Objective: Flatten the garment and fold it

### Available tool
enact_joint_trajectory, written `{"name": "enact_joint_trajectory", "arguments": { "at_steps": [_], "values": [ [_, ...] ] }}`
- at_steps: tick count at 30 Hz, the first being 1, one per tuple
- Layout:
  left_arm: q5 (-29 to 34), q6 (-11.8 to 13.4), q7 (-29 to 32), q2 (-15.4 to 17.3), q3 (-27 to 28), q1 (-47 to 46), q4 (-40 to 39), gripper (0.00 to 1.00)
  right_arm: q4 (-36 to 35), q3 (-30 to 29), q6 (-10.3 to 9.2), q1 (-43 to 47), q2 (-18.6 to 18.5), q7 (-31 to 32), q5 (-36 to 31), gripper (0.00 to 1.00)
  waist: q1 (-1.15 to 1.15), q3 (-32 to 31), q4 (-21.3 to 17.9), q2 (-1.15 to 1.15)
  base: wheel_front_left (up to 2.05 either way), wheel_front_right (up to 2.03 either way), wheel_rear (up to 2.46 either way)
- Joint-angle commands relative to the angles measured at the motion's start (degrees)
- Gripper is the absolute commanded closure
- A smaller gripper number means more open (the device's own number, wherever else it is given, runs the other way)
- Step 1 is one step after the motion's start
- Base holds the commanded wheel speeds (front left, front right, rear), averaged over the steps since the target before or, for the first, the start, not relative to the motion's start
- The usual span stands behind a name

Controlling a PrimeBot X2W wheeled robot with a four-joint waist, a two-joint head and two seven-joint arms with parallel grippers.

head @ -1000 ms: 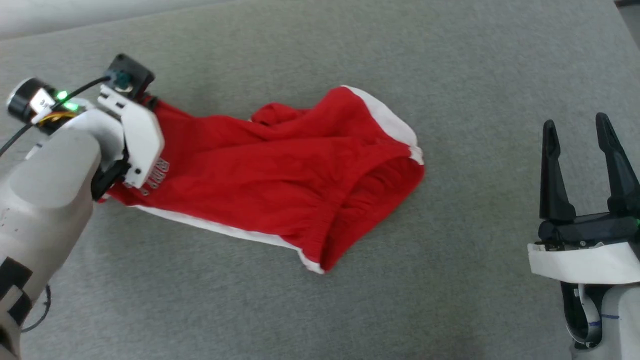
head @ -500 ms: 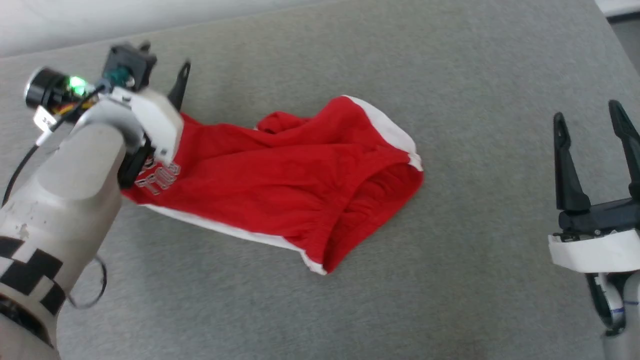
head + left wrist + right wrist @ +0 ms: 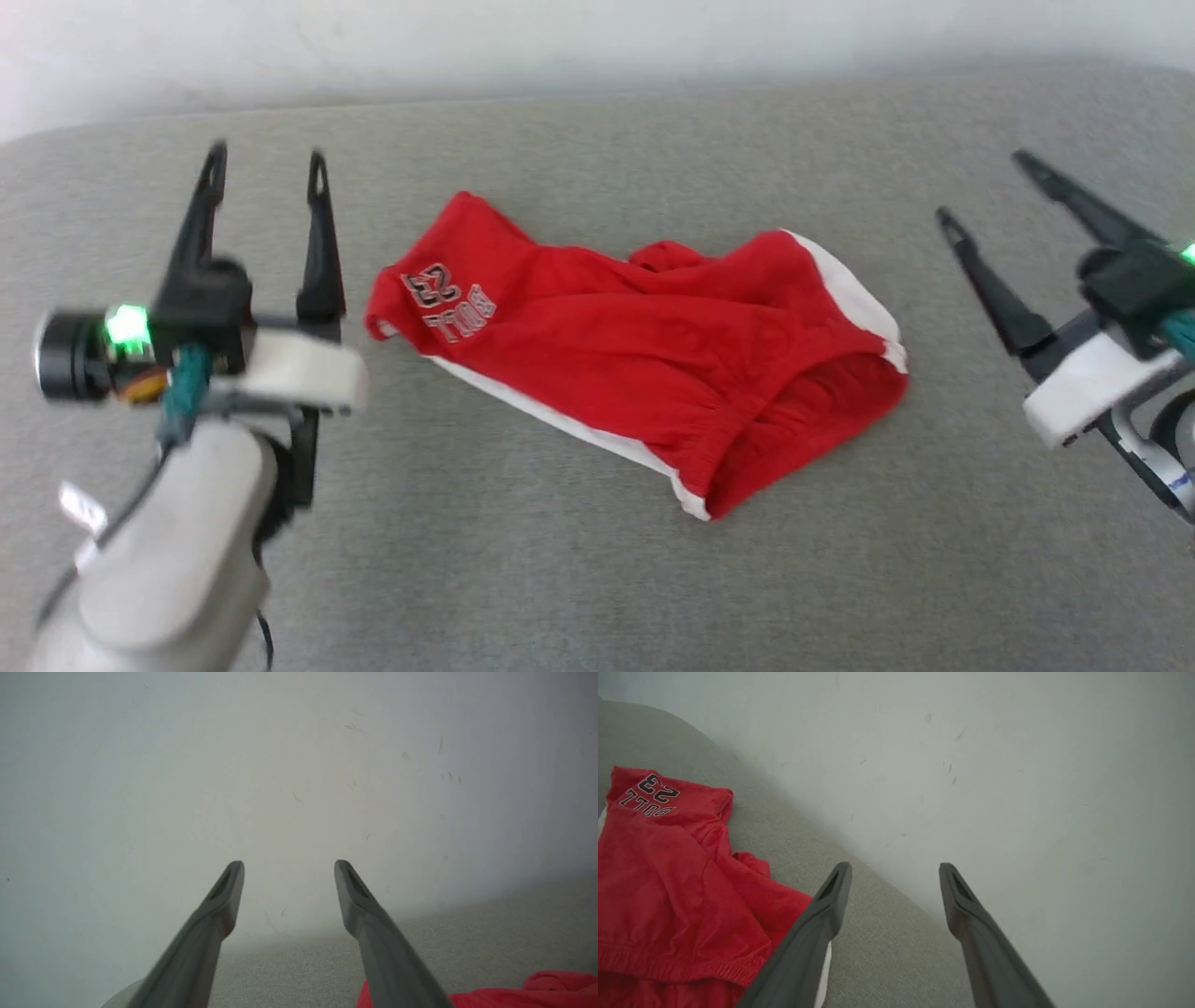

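While both arms hover clear of it, the soft bright-red sports shorts (image 3: 653,364) with broad white bands lie crumpled near the middle of the grey cloth-covered surface (image 3: 560,588), slanting from 10 o'clock to 4 o'clock as seen from behind the robot. At the 10 o'clock end the white-outlined "23" print (image 3: 429,285) and its lettering face up. At the 4 o'clock end the gathered waistband (image 3: 738,431) gapes open. One white band runs along the near edge, and another curves round the corner at 2 o'clock.

At 9 o'clock from the shorts, near the printed corner but not touching it, is the left gripper (image 3: 267,159). Its pale forearm (image 3: 177,569) rises from 7 o'clock, and a green light (image 3: 123,327) glows at the wrist. Its two long dark fingers point straight to 12 o'clock, toward the plain white wall (image 3: 597,37). They are spread wide with nothing between them.

At 3 o'clock from the shorts, well apart from the cloth, the right gripper (image 3: 982,187) is tilted so that its fingers point toward 10 o'clock. It too is splayed and empty. Its own camera looks past the fingers at the wall, with the shorts lying at 8 o'clock.
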Motion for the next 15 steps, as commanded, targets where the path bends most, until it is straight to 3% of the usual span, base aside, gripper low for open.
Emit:
{"name": "enact_joint_trajectory", "arguments": {
  "at_steps": [1,8,12,15],
  "values": [
    [1.3,0.6,-0.3,-1.0,1.2,2.5,-1.4,0.0,0.6,2.4,-0.12,-1.7,-1.6,2.3,2.6,0.0,0.01,-2.2,3.1,0.0,0.0,0.0,0.0],
    [7.4,1.0,-0.3,-7.3,8.9,14.0,-7.2,0.0,2.5,21.6,-0.12,-11.5,-11.6,23.8,21.6,0.0,0.01,-1.5,5.3,0.0,0.0,0.0,0.0],
    [9.8,-0.8,-0.3,-10.9,11.8,17.6,-8.0,0.0,5.0,29.2,-0.12,-16.1,-13.3,33.8,29.9,0.0,0.01,-0.2,6.6,0.0,0.0,0.0,0.0],
    [11.3,-2.5,-0.3,-13.1,14.0,18.5,-8.4,0.0,7.7,33.0,-0.12,-18.7,-13.1,37.0,33.1,0.0,0.01,1.4,7.6,0.0,0.0,0.0,0.0]
  ]
}}
